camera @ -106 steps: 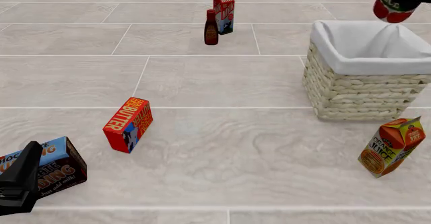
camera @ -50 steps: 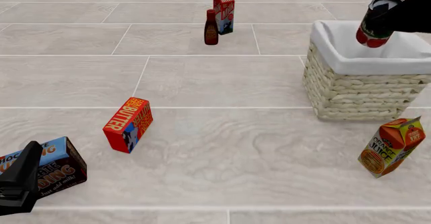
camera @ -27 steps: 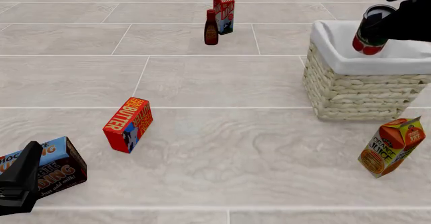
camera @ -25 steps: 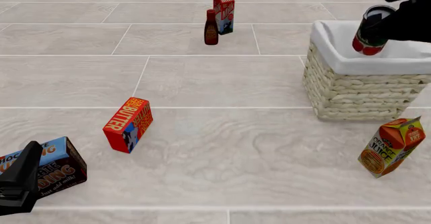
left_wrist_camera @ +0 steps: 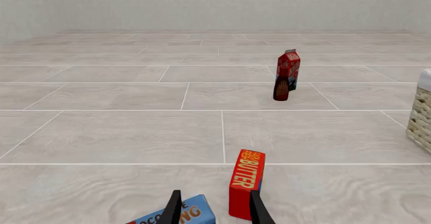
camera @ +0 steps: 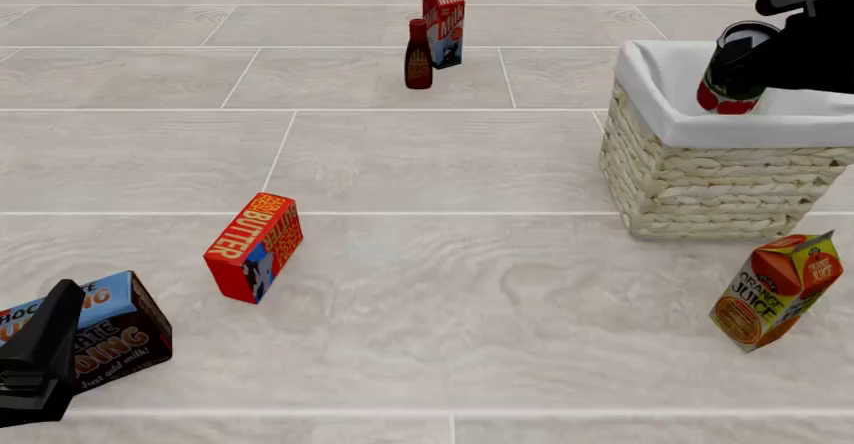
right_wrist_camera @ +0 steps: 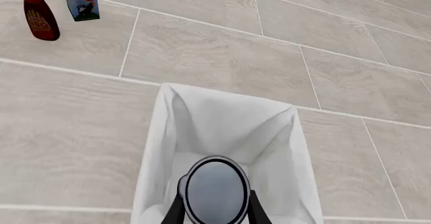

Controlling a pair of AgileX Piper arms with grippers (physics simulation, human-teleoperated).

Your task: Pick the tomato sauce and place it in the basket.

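A pale grey wood-grain tiled surface (camera: 441, 164) is carrying everything. Sitting on it are a cream woven wicker basket (camera: 707, 189), a red butter box (camera: 254, 247), a tilted orange juice carton (camera: 775, 291), a chocolate pudding box (camera: 100, 329), and, standing at the far side, a dark red-brown bottle (camera: 418, 56) just beside a red milk carton (camera: 445, 23).

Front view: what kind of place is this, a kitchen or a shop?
Probably neither: a simulated test scene. Groceries like the butter box and orange juice carton stand scattered on a bare tiled surface, beside a wicker basket.

Simulated bare grey-tiled floor (camera: 441, 164) with scattered groceries: milk carton (camera: 445, 22), butter box (camera: 254, 247).
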